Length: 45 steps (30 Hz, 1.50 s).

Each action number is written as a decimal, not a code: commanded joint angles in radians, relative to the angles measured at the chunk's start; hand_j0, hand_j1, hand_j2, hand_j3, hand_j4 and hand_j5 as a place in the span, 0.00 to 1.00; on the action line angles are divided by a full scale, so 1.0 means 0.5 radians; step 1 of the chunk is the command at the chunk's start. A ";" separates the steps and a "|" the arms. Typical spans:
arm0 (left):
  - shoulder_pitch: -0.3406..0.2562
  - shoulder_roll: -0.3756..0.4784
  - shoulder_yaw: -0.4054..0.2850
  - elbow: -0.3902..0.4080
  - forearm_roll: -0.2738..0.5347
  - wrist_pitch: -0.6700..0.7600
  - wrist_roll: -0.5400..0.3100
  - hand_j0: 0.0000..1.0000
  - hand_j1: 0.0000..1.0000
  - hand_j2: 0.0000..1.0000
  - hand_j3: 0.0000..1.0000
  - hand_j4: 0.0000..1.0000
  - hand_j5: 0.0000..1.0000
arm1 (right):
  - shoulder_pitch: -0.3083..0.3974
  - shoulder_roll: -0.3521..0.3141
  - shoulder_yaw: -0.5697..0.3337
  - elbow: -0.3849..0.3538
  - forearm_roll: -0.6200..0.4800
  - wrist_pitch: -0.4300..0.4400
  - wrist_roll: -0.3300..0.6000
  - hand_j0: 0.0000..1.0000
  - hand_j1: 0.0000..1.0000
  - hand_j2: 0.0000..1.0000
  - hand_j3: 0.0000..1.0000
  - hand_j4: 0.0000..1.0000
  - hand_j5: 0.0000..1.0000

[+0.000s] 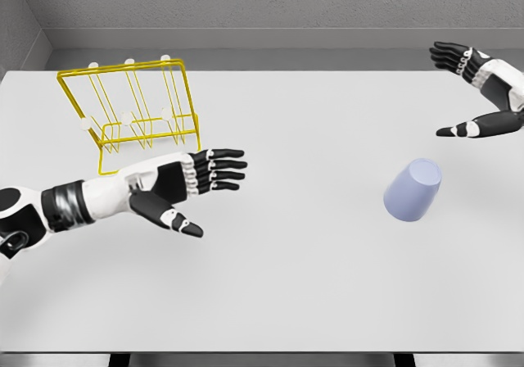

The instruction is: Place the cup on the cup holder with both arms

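Head view: both hands open, right robot hand (479, 88) must grasp the cup (413, 189); left robot hand (192, 183) waits near the cup holder (131, 109).

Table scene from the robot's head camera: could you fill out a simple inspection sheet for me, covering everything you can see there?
Surface: white table, plain.
Job's things: pale blue cup at right, upside down, apart from both hands; yellow wire cup holder at far left.
Clutter: nothing seen.
Robot hands: left robot hand open, fingers extended, in front of the holder, holding nothing; right robot hand open, beyond the cup at the right edge, holding nothing.
Cables: nothing seen.
Surroundings: grey walls behind the table.
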 commanded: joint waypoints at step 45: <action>0.025 -0.084 0.144 0.006 -0.079 0.135 0.000 1.00 1.00 1.00 1.00 1.00 1.00 | 0.549 -0.154 -0.012 -0.007 -0.269 -0.095 -0.001 1.00 1.00 1.00 1.00 1.00 1.00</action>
